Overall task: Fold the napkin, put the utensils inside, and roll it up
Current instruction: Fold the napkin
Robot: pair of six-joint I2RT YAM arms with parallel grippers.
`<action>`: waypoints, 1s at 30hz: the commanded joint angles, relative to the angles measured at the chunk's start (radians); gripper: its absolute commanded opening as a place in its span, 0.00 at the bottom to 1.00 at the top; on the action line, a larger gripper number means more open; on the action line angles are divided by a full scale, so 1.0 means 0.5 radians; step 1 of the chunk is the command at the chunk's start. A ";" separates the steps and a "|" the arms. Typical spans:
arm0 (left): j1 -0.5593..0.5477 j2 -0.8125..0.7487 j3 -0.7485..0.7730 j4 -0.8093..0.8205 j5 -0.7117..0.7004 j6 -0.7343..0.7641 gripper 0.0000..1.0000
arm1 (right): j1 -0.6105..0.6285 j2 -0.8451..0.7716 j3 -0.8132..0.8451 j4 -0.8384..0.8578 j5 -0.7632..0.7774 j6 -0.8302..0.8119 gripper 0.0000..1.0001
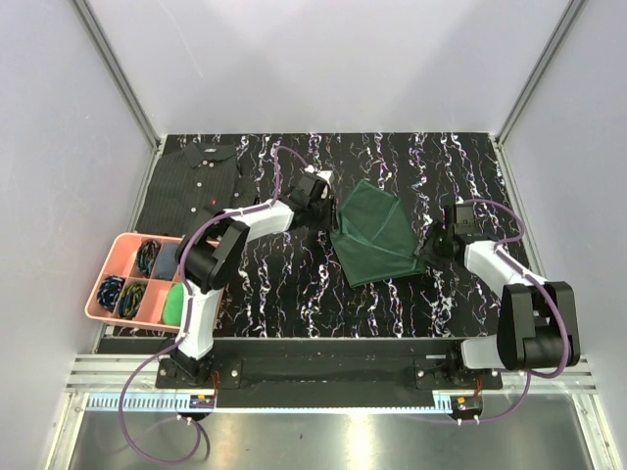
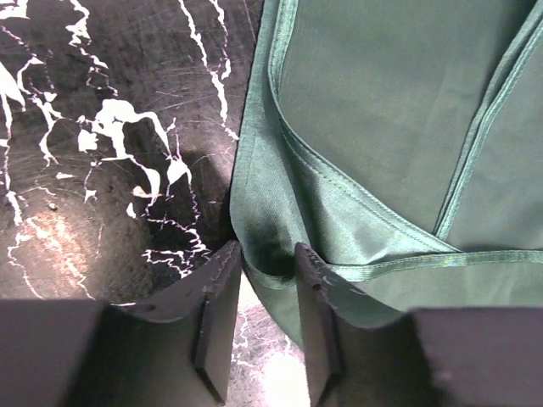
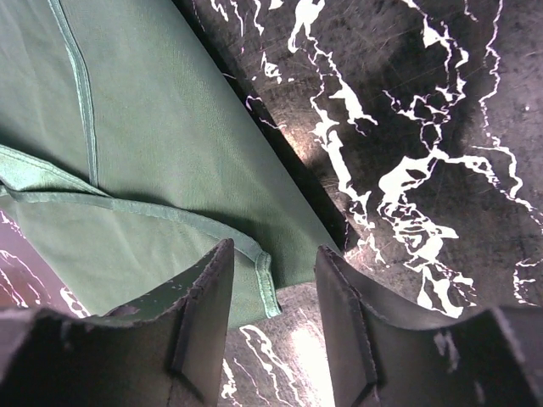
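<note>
**Fold step: grippers set at opposite edges of the napkin**

The left gripper [image 2: 267,254] sits low on the table [image 1: 284,284]. Its jaws are narrowed but not pressed together, and they straddle a puckered hem at the left edge of the napkin [image 1: 372,235]. It should bite behind the hem and take every layer there, not the lip alone. The napkin lies mid-table, slightly askew, with one flap lapped over the rest, so the fold looks partly made. The right gripper [image 3: 276,250] sits at the right corner with its jaws spread, one over the cloth and the other over bare table. It likely needs to shift toward the cloth before closing, or it may catch only the tip. Both should then lift evenly and keep the cloth taut between them. No fork can be made out.
</note>
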 commanded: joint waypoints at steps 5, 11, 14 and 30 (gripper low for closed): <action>0.006 0.001 0.033 0.104 0.107 -0.005 0.31 | 0.006 0.053 0.021 0.122 -0.113 -0.046 0.49; 0.000 -0.017 0.057 0.125 0.131 -0.008 0.17 | 0.006 0.105 0.021 0.174 -0.162 -0.039 0.39; -0.009 -0.045 0.061 0.119 0.104 -0.008 0.10 | 0.006 0.151 0.021 0.195 -0.193 -0.036 0.28; -0.073 -0.217 0.097 0.174 -0.059 -0.087 0.00 | 0.006 -0.069 -0.083 0.202 0.009 0.016 0.00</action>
